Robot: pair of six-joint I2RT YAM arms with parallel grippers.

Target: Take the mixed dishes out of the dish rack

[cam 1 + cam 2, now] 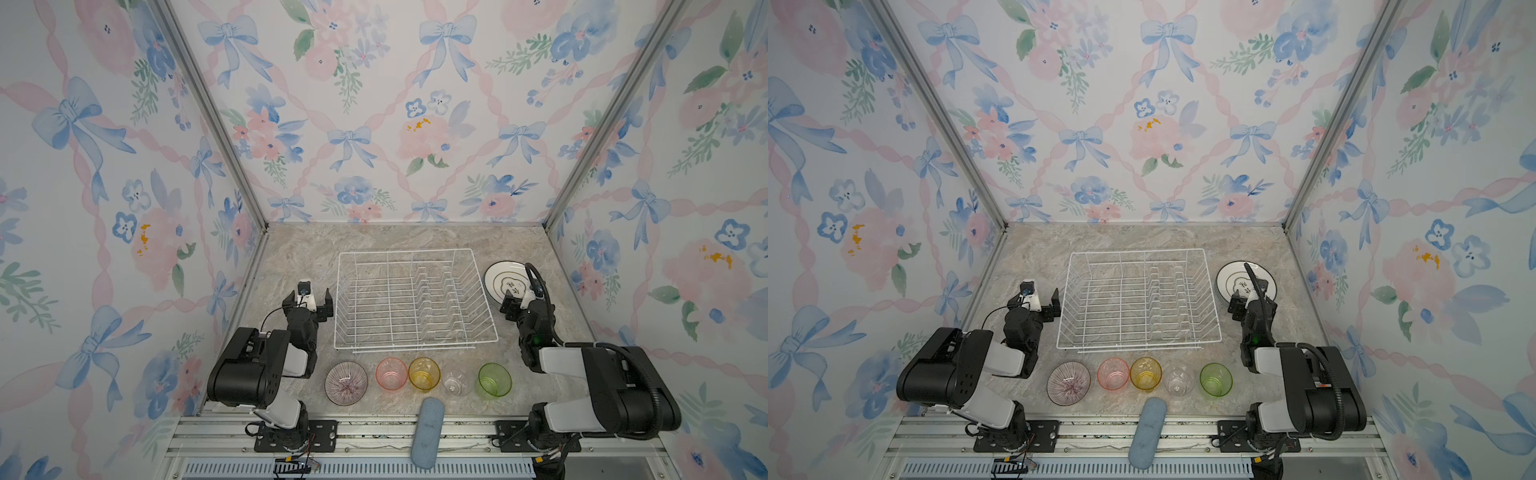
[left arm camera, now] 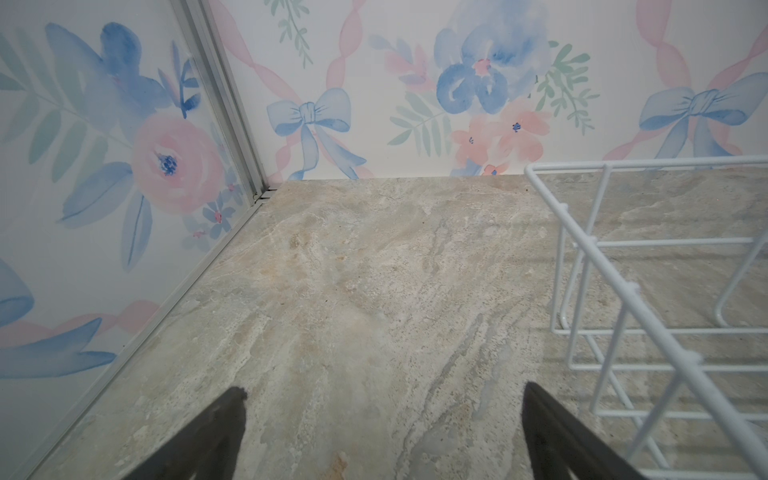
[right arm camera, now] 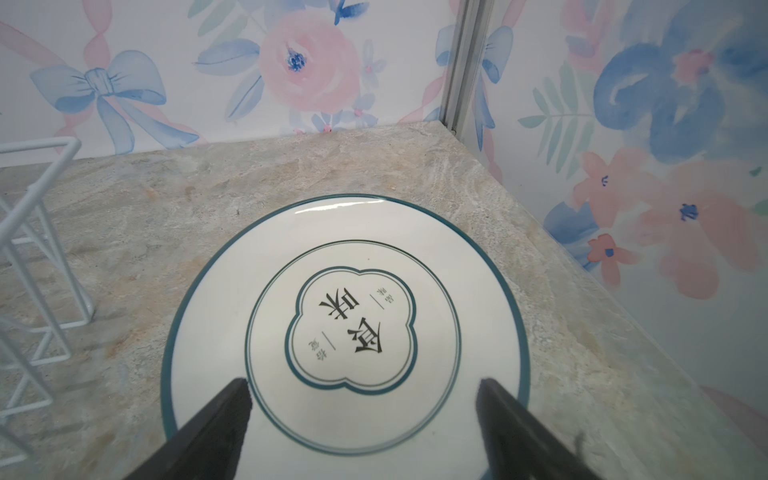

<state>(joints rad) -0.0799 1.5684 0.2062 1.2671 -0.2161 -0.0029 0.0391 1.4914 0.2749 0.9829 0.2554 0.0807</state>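
The dish rack (image 1: 405, 251) (image 1: 1138, 251) stands mid-table with nothing in it. To its right lies a stack of white plates (image 1: 500, 276) (image 1: 1231, 276), dark-rimmed with a printed centre. My right gripper (image 1: 519, 297) (image 3: 362, 381) hovers open over the near edge of the top plate (image 3: 216, 340), holding nothing. My left gripper (image 1: 309, 297) (image 2: 384, 388) is open over bare table, just left of the rack (image 2: 631, 291). In front of the rack stand a pink-striped bowl (image 1: 346, 382) and pink (image 1: 391, 373), yellow (image 1: 424, 373), clear (image 1: 456, 382) and green (image 1: 494, 379) tumblers.
A blue-grey oblong pad (image 1: 428, 432) lies across the table's front edge below the tumblers. Flowered walls with metal corner posts (image 1: 232, 149) close the table on three sides. The rack's corner (image 3: 41, 145) sits close to the plates.
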